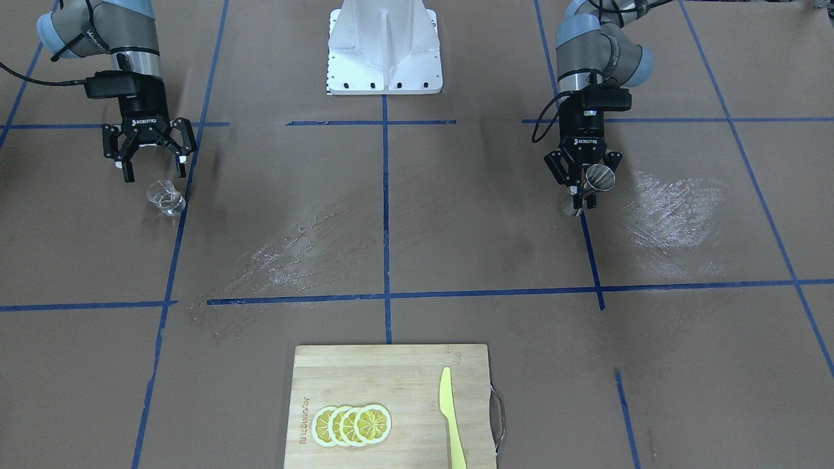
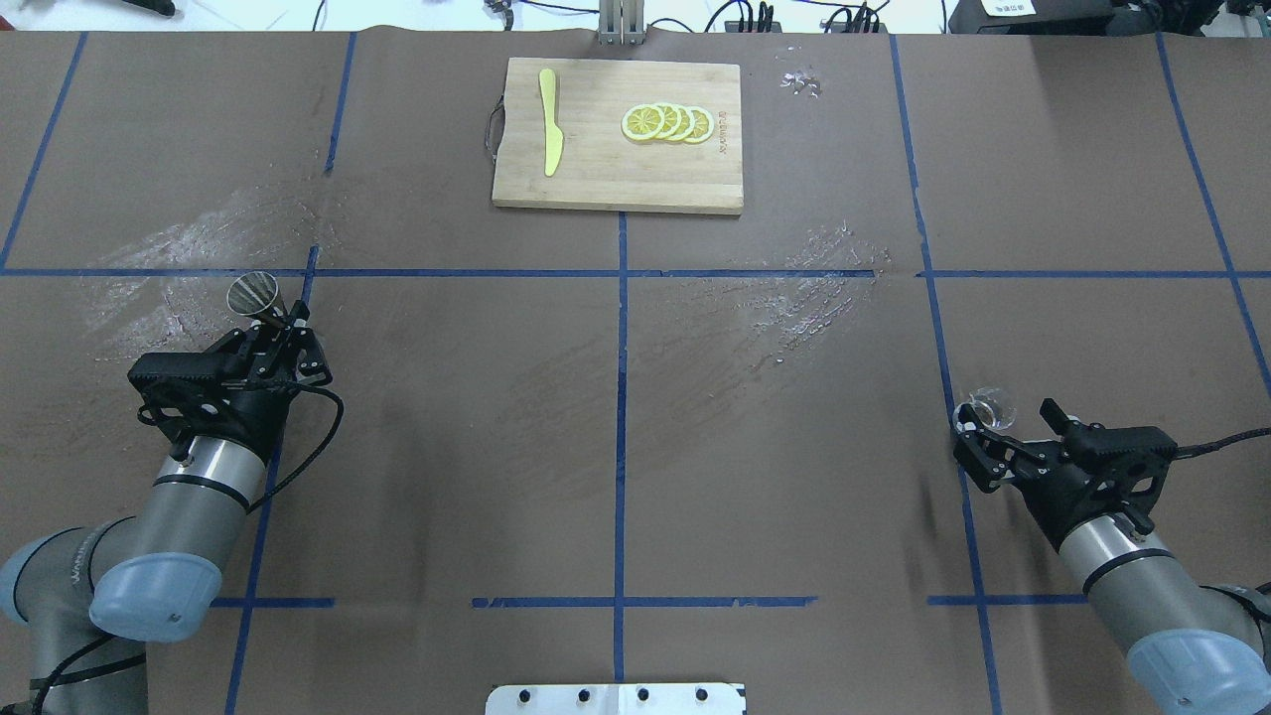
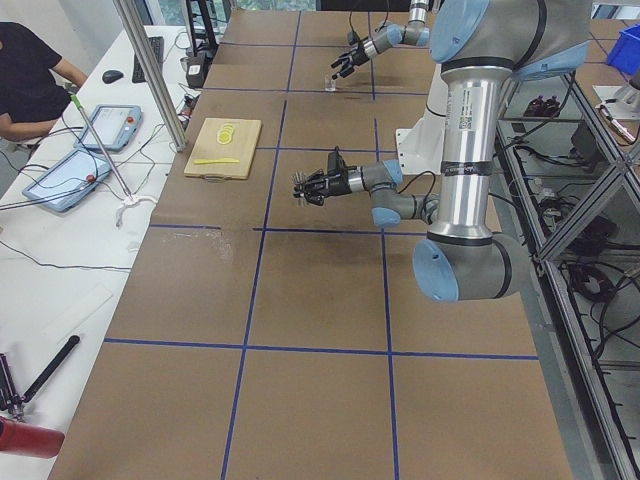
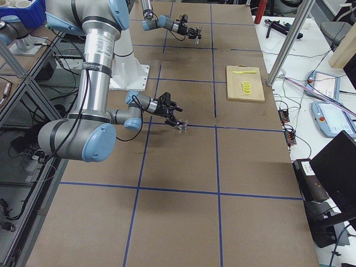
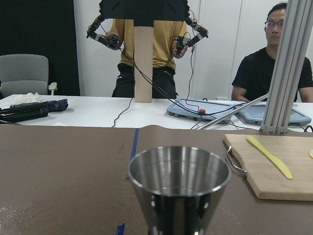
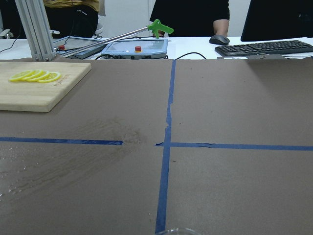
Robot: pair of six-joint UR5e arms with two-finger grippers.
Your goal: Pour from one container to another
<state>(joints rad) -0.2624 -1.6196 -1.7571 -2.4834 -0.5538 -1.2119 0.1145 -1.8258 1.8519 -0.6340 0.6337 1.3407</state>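
Left gripper [image 1: 582,192] is clamped on a conical stainless-steel cup [image 1: 599,177], wide mouth showing (beside a blue tape line). Right gripper [image 1: 154,171] has its fingers spread, gripping nothing. A small clear glass [image 1: 165,197] stands on the brown paper-covered table [image 1: 456,228] just in front of its fingertips. Well apart is a wooden cutting board [image 1: 391,378] with lemon slices [image 1: 352,425] and a yellow plastic knife [image 1: 449,417].

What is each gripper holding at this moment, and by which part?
Left gripper: the metal cup, gripped at its narrow middle. Right gripper: open and empty, with the glass standing just ahead of it.
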